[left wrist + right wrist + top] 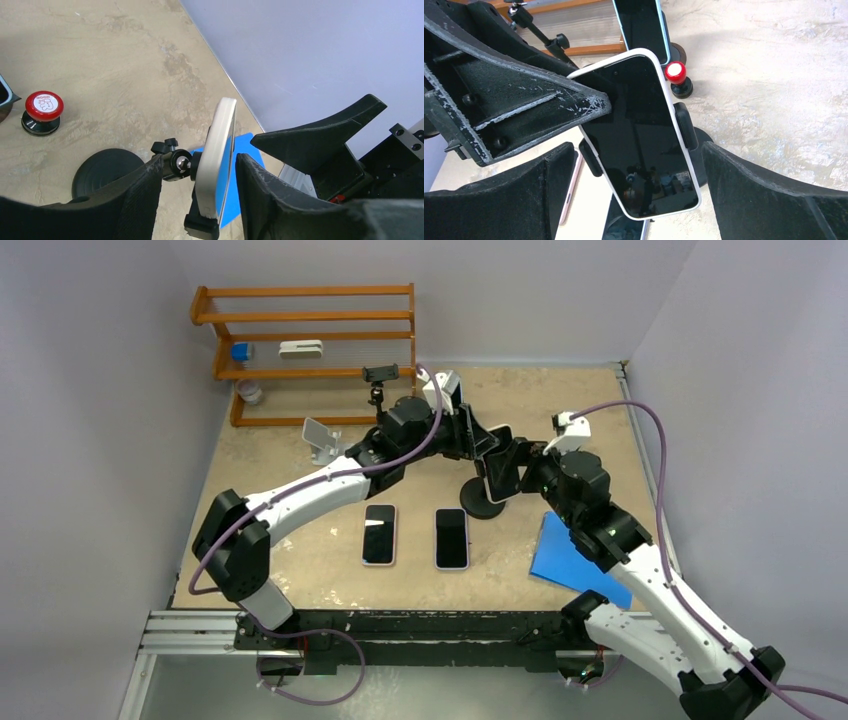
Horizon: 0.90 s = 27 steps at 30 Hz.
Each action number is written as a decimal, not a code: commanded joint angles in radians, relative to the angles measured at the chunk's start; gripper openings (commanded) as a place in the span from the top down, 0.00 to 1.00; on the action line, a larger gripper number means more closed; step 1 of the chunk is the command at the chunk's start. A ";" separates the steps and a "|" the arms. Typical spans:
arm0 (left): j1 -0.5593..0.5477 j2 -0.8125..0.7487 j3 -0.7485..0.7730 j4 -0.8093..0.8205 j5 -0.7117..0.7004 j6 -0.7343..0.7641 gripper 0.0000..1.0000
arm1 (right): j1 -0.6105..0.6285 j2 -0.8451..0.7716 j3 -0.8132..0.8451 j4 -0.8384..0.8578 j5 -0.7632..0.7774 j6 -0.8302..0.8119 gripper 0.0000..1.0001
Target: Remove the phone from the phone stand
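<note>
One white-edged, dark-screened phone point(639, 140)

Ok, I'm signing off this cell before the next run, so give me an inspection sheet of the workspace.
Surface: beige mottled table.
Job's things: phone clamped in the phone stand, tilted.
Clutter: flat phones; blue sheet; grey stand; red-topped knob.
Grippers: left gripper open, straddling the phone's faces; right gripper open, either side of its long edges.
Cables: purple cables looped along both arms.
Surroundings: wooden rack at the back; grey walls.
</note>
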 commanded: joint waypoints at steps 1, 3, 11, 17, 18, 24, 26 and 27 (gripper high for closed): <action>0.004 -0.067 0.030 0.026 -0.015 0.040 0.44 | -0.001 -0.003 0.075 -0.013 0.028 -0.011 0.01; 0.005 -0.083 0.037 0.012 -0.025 0.050 0.37 | -0.001 0.004 0.100 -0.022 0.033 -0.030 0.01; 0.022 -0.306 -0.098 -0.024 -0.227 0.101 0.18 | 0.001 0.124 0.281 -0.132 0.097 -0.113 0.01; 0.025 -0.465 -0.264 -0.028 -0.360 0.149 0.16 | 0.020 0.218 0.338 -0.167 0.082 -0.136 0.01; 0.025 -0.488 -0.302 -0.008 -0.363 0.156 0.16 | 0.025 0.228 0.346 -0.171 0.085 -0.136 0.01; 0.026 -0.565 -0.436 0.048 -0.283 0.182 0.15 | 0.060 0.287 0.384 -0.185 0.122 -0.157 0.01; 0.026 -0.572 -0.445 0.026 -0.269 0.192 0.15 | 0.073 0.304 0.390 -0.191 0.137 -0.164 0.01; 0.026 -0.575 -0.449 0.022 -0.261 0.198 0.14 | 0.079 0.312 0.391 -0.191 0.146 -0.165 0.01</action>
